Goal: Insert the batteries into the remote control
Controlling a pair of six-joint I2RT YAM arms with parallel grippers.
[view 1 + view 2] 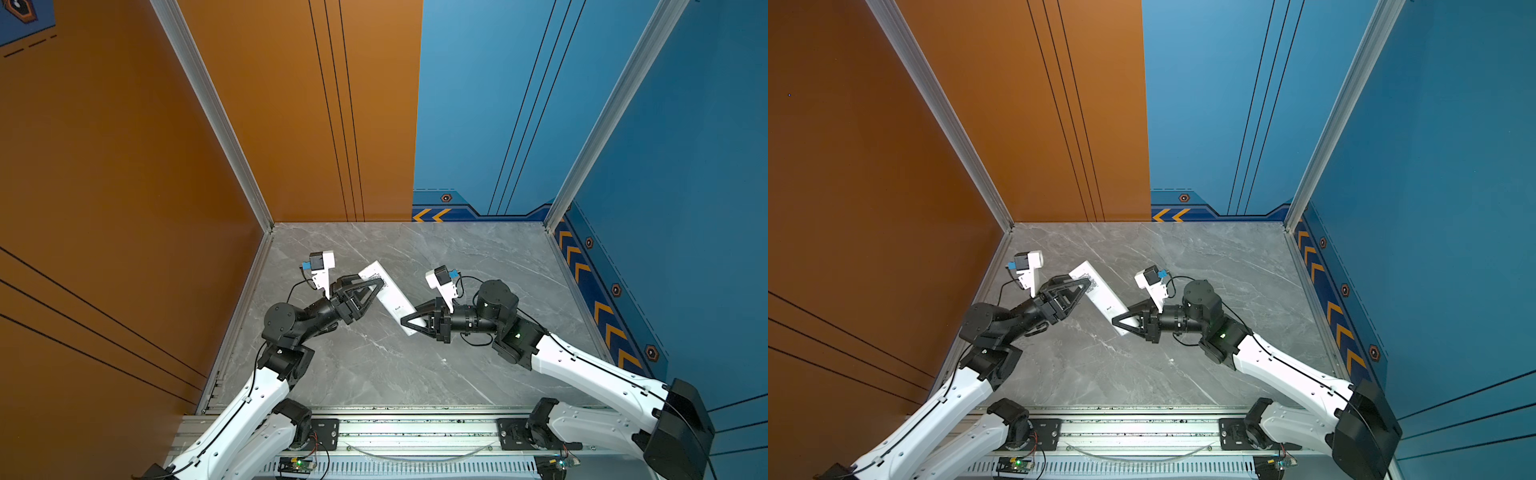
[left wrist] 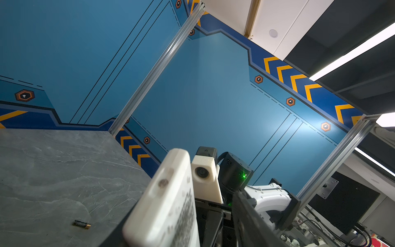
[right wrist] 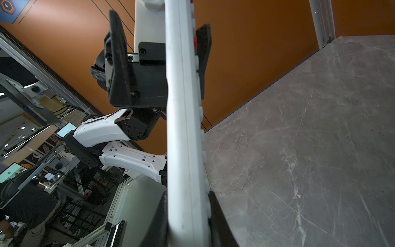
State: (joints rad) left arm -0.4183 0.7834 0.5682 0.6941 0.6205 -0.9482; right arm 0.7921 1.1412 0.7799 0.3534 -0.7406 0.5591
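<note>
The remote control (image 1: 390, 297) (image 1: 1102, 297) is a long white bar held in the air over the table, button side seen edge-on in the right wrist view (image 3: 181, 128). My right gripper (image 1: 406, 323) (image 3: 188, 213) is shut on its lower end. My left gripper (image 1: 376, 284) (image 2: 192, 231) straddles its upper end with the jaws open. One of its fingers (image 3: 203, 53) lies against the button side, and the other stands apart from the back. One of the batteries (image 2: 81, 224), black with a gold end, lies on the table. It is hidden in both top views.
The grey marble table (image 1: 374, 365) is walled by an orange panel (image 1: 124, 166) on the left and a blue one on the right, with the back half orange, half blue. An aluminium rail (image 1: 415, 432) with the arm bases runs along the front edge.
</note>
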